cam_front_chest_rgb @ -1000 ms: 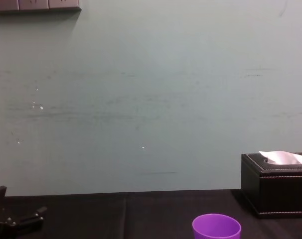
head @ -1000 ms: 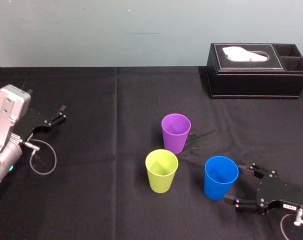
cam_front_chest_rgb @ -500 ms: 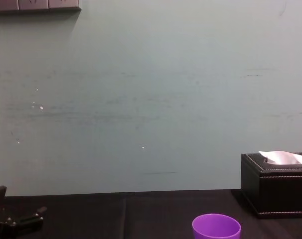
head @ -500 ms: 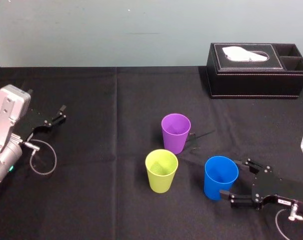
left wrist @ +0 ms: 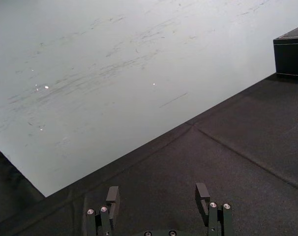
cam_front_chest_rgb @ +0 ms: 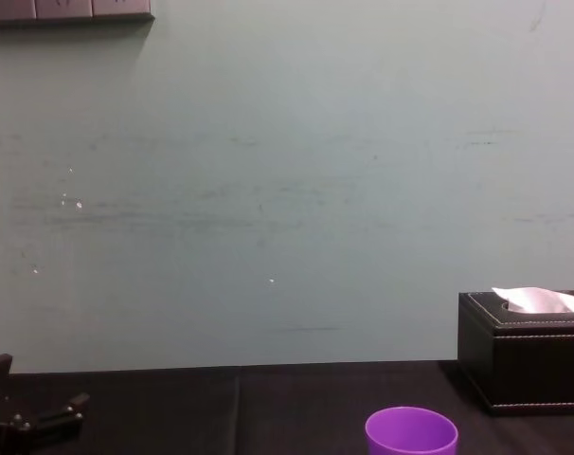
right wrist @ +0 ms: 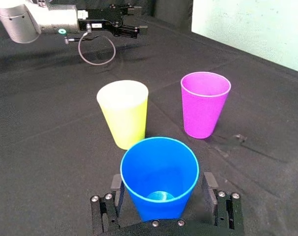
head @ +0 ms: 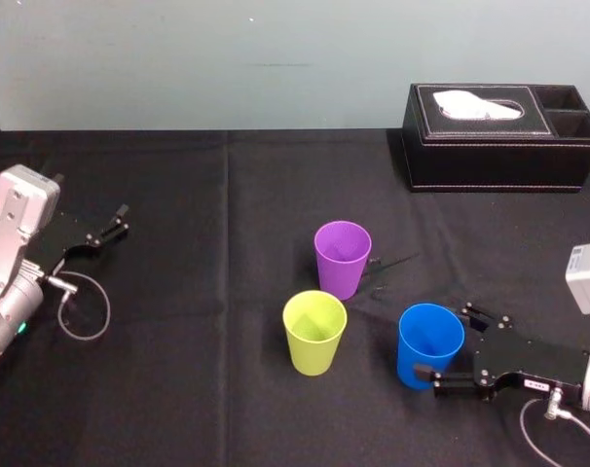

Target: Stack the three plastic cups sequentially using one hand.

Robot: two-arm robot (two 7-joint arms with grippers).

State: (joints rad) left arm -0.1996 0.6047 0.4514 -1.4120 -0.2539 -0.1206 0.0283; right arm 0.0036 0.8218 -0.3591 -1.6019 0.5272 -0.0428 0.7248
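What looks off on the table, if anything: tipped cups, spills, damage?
Nothing stands out. The purple cup, yellow-green cup and blue cup stand upright and apart on the black cloth, with no spill. The right end effector has its open fingers either side of the blue cup; the left end effector is parked at the table's left.

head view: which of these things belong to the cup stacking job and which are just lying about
In the job:
blue cup, flanked by the open right gripper
yellow-green cup
purple cup

Lying about:
black tissue box, far back on the right
left gripper, parked open far out on the robot's left
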